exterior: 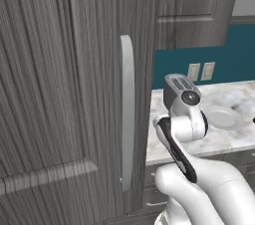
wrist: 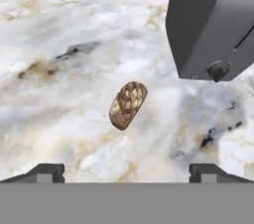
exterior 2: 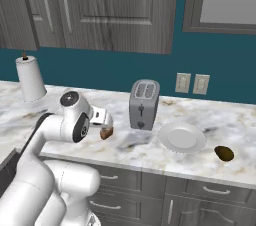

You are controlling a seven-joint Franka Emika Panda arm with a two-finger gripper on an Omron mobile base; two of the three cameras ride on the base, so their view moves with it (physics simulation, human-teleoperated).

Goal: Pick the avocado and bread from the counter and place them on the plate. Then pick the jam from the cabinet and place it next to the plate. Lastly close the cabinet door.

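Observation:
The bread (wrist: 128,104), a small brown loaf, lies on the marble counter (wrist: 59,94) just left of the toaster. My gripper (wrist: 126,173) hovers above it, open, with the loaf centred ahead of the two fingertips (wrist: 45,172) and nothing between them. From the right base camera the bread (exterior 2: 106,133) sits right under my hand (exterior 2: 101,116). A white plate (exterior 2: 182,137) is bare, right of the toaster, and the dark avocado (exterior 2: 224,153) rests on the counter (exterior 2: 150,152) beyond it. The cabinet door (exterior: 60,94) stands swung open, its pale bar handle (exterior: 127,114) facing me. The jam is out of view.
A grey toaster (exterior 2: 144,104) stands close to the right of the bread, its side (wrist: 213,20) near my gripper. A paper towel roll (exterior 2: 30,77) is at the counter's far left. Wall outlets (exterior 2: 192,83) sit behind, low drawers (exterior 2: 150,190) below the counter edge.

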